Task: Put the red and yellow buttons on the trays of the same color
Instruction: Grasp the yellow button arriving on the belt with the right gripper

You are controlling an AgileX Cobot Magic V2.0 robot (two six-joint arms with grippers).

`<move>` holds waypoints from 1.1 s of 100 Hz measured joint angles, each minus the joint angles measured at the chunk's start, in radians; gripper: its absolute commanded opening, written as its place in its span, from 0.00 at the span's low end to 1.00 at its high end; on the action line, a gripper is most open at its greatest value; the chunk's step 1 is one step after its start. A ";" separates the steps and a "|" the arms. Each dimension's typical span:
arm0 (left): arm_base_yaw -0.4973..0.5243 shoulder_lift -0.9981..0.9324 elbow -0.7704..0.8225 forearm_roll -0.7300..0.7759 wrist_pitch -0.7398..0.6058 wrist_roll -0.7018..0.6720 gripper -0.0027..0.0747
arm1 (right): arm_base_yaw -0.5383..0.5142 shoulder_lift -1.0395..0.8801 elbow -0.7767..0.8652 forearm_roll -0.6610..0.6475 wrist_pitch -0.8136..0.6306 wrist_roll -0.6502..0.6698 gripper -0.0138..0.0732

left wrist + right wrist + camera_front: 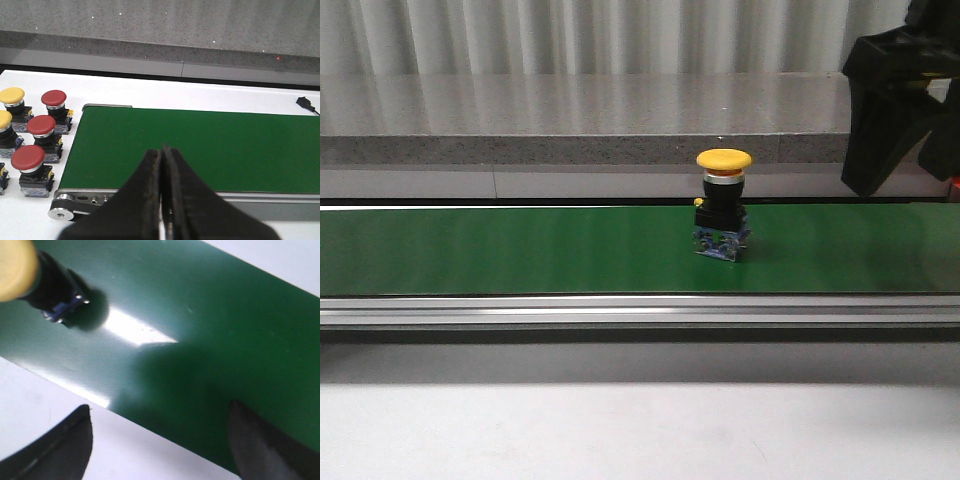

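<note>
Front view: a yellow mushroom-cap push button on a black body stands upright on the green conveyor belt, right of centre; the black right gripper hangs at the upper right, apart from it.

Left wrist view: the left gripper has its fingers pressed together, holding nothing, above the belt's end; red-capped buttons and yellow-capped buttons stand on the white table beside the belt.

Right wrist view: the right gripper's fingers are spread wide and empty over the belt's edge, the yellow button apart from them.

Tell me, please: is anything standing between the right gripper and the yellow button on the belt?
Nothing visible does. The yellow button stands alone and upright on the green belt. The right gripper hangs open to its right, with only bare belt between them.
</note>
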 measured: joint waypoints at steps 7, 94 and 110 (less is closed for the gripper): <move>0.000 0.000 0.000 0.000 0.000 0.000 0.01 | 0.014 0.000 0.000 0.000 0.000 -0.002 0.80; 0.000 0.000 0.000 -0.004 0.000 0.000 0.01 | 0.039 0.141 -0.025 0.096 -0.219 -0.077 0.57; 0.000 0.000 0.000 -0.004 0.000 0.000 0.01 | 0.039 0.150 -0.027 0.097 -0.217 -0.077 0.39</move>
